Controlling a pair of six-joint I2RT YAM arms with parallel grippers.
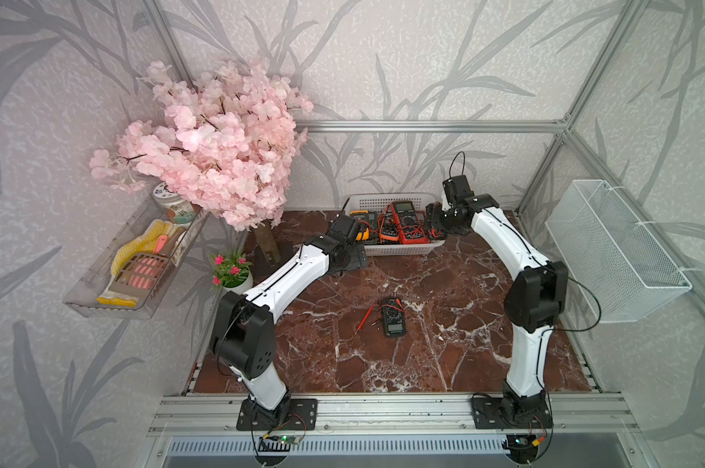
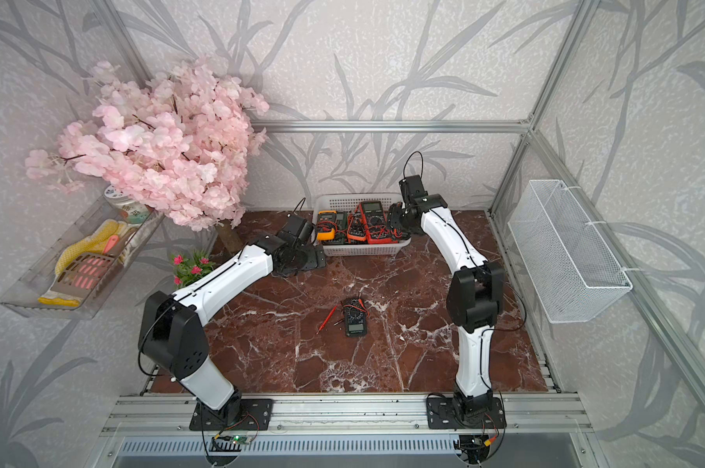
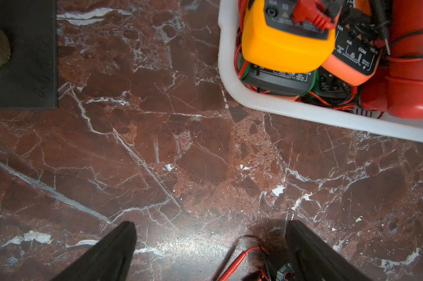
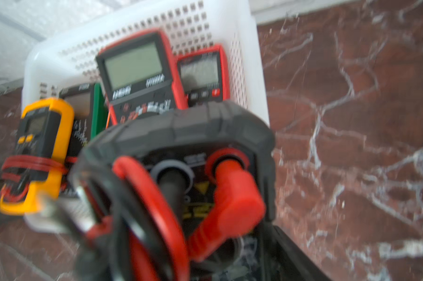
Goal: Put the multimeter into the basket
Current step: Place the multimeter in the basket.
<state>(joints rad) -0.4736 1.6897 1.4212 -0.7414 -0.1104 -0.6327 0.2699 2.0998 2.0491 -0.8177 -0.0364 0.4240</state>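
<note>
**Right gripper holds multimeter at basket's end; 2nd one out on tabletop**

The right gripper is clamped on a dark-grey multimeter. Its red & black leads are plugged in and loop in front of it in the right wrist view, which is blurred. The meter hangs off the tabletop at the right end of the white basket. Both top views put it over that end. Whether it's fully inside the rim can't be told.

The basket sits at the back of the tabletop, approx. mid-width, close to the wall. A yellow multimeter wrapped w/ red lead sits at its left end. A big red multimeter lies tilted, display end toward the back wall. Orange & green-edged meters lie btwn them in tangled leads.

The left gripper has its jaws spread wide w/ nothing btwn them. It hovers over bare tabletop just beside the basket's near-left corner.

A black multimeter lies flat mid-tabletop, well apart from the basket, display end toward the front edge. Its red probe is stretched out on the robot's left of it.

Around the edges:
- A pink blossom tree stands at the back-left.
- A small potted plant sits beside the left arm.
- A clear tray w/ yellow gloves hangs on the left wall.
- A wire bin hangs on the right wall.
</note>
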